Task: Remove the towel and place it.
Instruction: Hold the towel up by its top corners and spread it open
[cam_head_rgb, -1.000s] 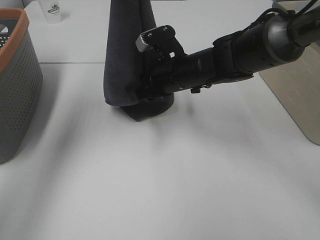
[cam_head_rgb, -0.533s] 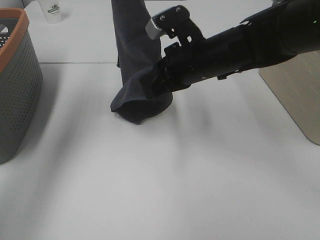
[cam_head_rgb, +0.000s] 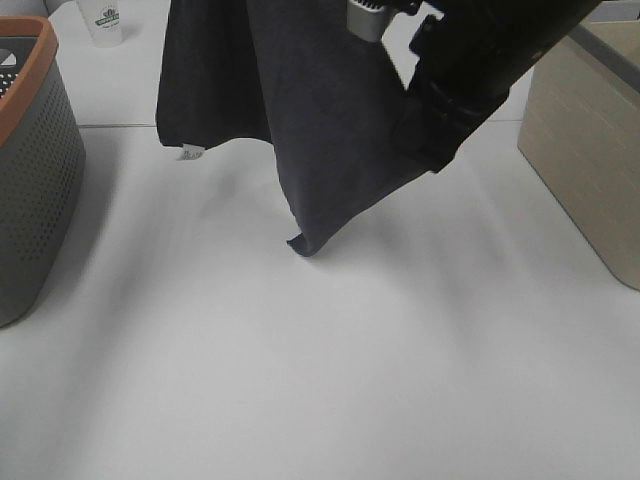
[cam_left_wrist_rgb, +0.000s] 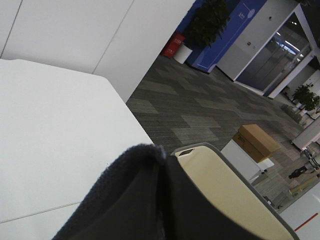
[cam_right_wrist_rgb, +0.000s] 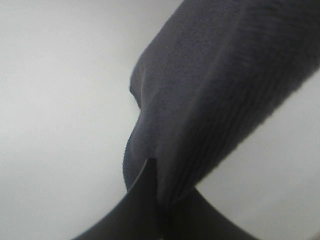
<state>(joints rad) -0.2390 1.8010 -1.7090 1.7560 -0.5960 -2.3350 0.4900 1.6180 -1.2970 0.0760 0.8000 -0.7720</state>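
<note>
Tabletop (cam_head_rgb: 330, 390) nearest us sits bare beneath the towel (cam_head_rgb: 320, 130), whose lowest corner dangles just over it or brushes it; we cannot tell which. Above, the right gripper (cam_right_wrist_rgb: 154, 207) is clenched on a fold, and the left gripper (cam_left_wrist_rgb: 167, 212) seems pinched on the upper edge. We judge the lift still under way; then comes lowering it onto its spot and letting go.

Plush matt cloth towel (cam_head_rgb: 320, 130); perf. plastic basket (cam_head_rgb: 40, 180).

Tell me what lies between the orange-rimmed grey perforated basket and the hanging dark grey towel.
A white paper cup: the exterior high view shows it toward the back of the otherwise bare white table between the grey perforated basket and the dark grey towel.
</note>
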